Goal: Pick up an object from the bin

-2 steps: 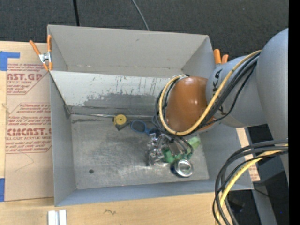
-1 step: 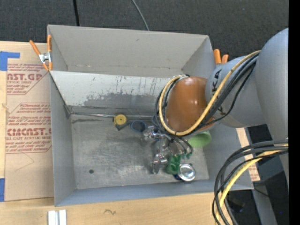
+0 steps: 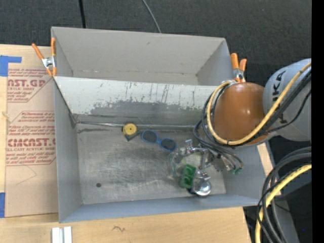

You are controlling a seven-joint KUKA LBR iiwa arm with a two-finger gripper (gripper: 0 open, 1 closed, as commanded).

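pincer over green block | front-right | long axis toward front wall

A small yellow round thing lies on the floor of the bin, close to the back wall and a bit left of the middle. Just to its right lies a blue thing that looks like a pair of glasses, long and thin, slanting down to the right. A tiny dark dot sits well apart from them, near the front left.
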